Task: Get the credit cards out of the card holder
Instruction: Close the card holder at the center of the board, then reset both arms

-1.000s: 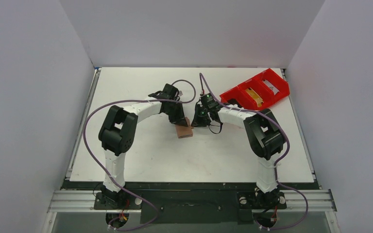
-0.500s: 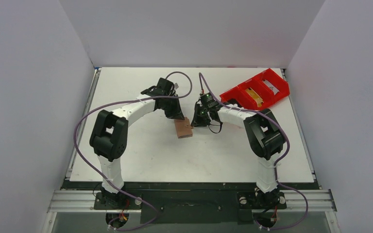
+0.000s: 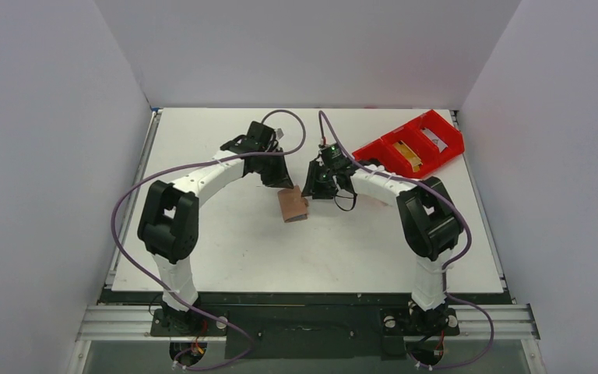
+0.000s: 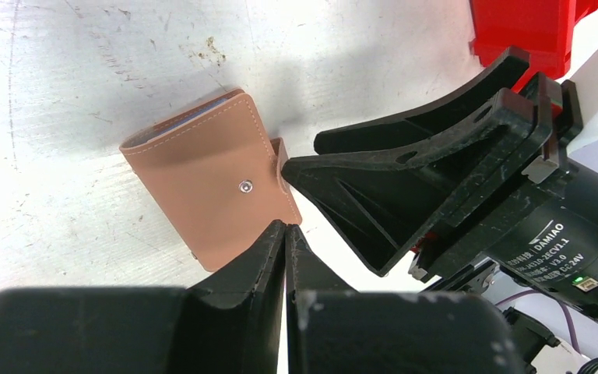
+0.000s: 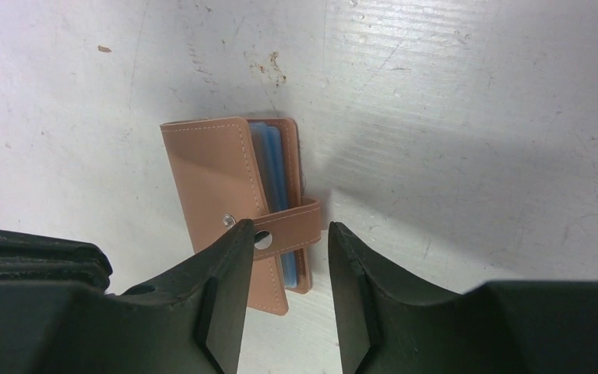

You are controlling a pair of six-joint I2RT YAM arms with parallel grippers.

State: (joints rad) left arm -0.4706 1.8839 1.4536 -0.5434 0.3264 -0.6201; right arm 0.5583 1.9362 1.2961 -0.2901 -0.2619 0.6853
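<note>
The tan card holder [image 3: 292,206] lies on the white table between both grippers. In the right wrist view it [image 5: 214,183] is slightly open, with blue card edges [image 5: 272,167] showing in the fold. Its tab [image 5: 296,224] is unsnapped and loose. My right gripper [image 3: 310,189] is open; in its wrist view [image 5: 286,234] the jaws straddle the tab just above it. My left gripper [image 3: 283,185] is shut and empty; in its wrist view [image 4: 286,228] its tips sit at the holder's [image 4: 202,183] near edge, facing the right gripper's fingers [image 4: 389,183].
A red compartment tray [image 3: 411,144] stands at the back right of the table, with a yellow item in one compartment; its corner shows in the left wrist view [image 4: 525,31]. Grey walls enclose the table on three sides.
My left arm has swung back and to the left, lifting its shut gripper off the card holder. My right gripper has shifted slightly toward the back. The holder has barely moved.
</note>
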